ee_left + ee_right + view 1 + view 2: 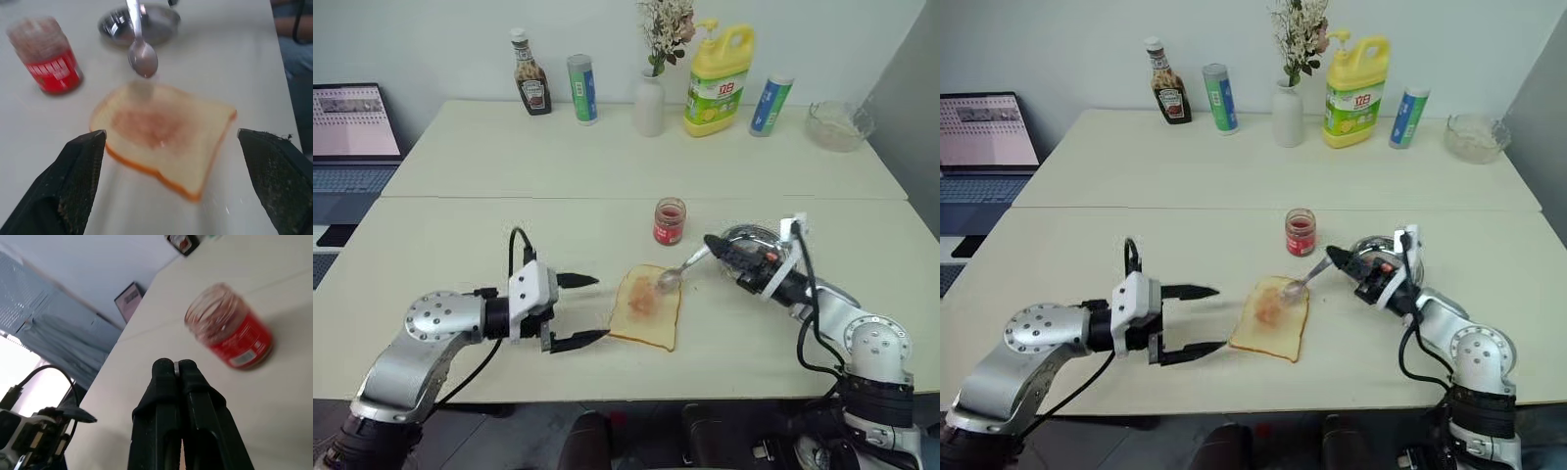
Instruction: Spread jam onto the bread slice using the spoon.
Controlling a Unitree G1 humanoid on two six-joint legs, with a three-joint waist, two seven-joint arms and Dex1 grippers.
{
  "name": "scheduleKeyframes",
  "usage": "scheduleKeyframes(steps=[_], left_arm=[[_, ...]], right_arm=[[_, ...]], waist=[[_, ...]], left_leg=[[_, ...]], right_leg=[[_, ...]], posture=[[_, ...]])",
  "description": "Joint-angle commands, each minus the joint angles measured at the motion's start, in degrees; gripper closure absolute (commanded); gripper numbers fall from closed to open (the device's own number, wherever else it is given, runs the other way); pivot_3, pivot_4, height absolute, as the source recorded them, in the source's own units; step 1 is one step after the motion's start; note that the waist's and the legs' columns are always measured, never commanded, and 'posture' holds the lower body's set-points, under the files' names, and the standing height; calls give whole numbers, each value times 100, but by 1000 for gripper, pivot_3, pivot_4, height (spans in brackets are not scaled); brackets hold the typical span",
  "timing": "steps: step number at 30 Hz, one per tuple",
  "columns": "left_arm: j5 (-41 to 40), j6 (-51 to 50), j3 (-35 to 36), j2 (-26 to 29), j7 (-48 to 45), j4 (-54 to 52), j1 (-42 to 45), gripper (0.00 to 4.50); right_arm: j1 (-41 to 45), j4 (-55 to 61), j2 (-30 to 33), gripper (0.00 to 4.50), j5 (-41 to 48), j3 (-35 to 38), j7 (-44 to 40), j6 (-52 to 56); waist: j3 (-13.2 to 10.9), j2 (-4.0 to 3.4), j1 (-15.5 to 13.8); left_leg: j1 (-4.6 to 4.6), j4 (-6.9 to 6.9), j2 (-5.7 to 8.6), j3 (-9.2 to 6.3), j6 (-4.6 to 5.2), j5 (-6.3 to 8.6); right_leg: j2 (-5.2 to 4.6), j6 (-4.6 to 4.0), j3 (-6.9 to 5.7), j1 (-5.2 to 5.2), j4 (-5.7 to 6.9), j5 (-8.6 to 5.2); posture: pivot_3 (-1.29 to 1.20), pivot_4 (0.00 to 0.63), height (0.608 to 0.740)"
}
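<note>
Spoon held over jam-smeared toast, left gripper standing open beside it.

Flat square bread slice [646,307] with tan face, brown crust and a reddish smear lies mid-table near the front edge. Right gripper [710,244] has its black fingers pressed together on the thin handle of the shiny metal spoon [677,271], bowl over the slice's far corner. Left gripper [586,309] has jaws wide apart, holding nothing, tips just beside the bread's left edge. Small clear glass jar of jam [670,221] stands just behind the bread; round steel dish [161,24] sits near it. Pale table [489,235] is bare to the left.
</note>
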State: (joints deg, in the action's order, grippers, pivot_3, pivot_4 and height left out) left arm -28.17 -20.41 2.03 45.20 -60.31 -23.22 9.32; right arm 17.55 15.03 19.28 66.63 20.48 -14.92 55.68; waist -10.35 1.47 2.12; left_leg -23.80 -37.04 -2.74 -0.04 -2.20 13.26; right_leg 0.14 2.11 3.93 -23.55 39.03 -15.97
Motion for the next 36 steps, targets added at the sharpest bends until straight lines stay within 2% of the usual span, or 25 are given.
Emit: scheduleKeyframes(steps=[1,6,9,13,22,30,33,36], left_arm=[[-450,-534,35,-108,253,-361,492,0],[-438,-1317,-659,-174,324,-531,1447,0],[-159,-1302,-1141,-307,286,-441,1911,0],[-54,-1353,-1430,-659,381,-249,2336,0],[137,-1428,-1737,-947,359,-205,2511,0],[298,-1654,-1925,-1267,587,-162,2681,0],[345,-1699,-1953,-1369,649,-126,2731,0],[346,-1709,-1947,-1399,650,-125,2737,0]], right_arm=[[18,323,254,4477,310,596,254,-274],[-354,117,675,4477,222,1231,373,-547],[-483,-198,793,4477,-22,1331,314,-770],[-492,-702,851,4477,-328,1334,202,-1014],[-49,-1980,867,4477,-1060,1077,-169,-1383],[113,-2398,863,4477,-1439,984,-400,-1538],[42,-2350,926,3805,-1613,895,-520,-1537],[-106,-2188,1036,2805,-1911,696,-669,-1590]], waist=[[1,1,-16],[1,1,-29],[1,1,-30],[1,0,2],[4,-6,8],[4,-6,-25],[4,-7,-21],[4,-8,-22]], left_leg=[[1,0,0,1,0,0],[2,2,0,-2,0,0],[4,1,4,3,0,0],[9,0,3,6,0,0],[11,1,2,7,1,-1],[11,0,2,4,1,-1],[15,-2,3,5,1,-1],[18,2,2,3,1,-1]], right_leg=[[0,0,1,1,-1,0],[4,0,0,2,0,0],[2,1,5,5,-2,1],[4,1,9,7,1,1],[9,0,13,7,2,1],[8,1,10,11,0,1],[7,1,11,16,0,2],[8,1,10,16,1,2]], posture=[[0,150,740],[0,150,740],[0,150,740],[0,150,740],[0,150,740],[0,150,740],[0,150,740],[0,150,740]])
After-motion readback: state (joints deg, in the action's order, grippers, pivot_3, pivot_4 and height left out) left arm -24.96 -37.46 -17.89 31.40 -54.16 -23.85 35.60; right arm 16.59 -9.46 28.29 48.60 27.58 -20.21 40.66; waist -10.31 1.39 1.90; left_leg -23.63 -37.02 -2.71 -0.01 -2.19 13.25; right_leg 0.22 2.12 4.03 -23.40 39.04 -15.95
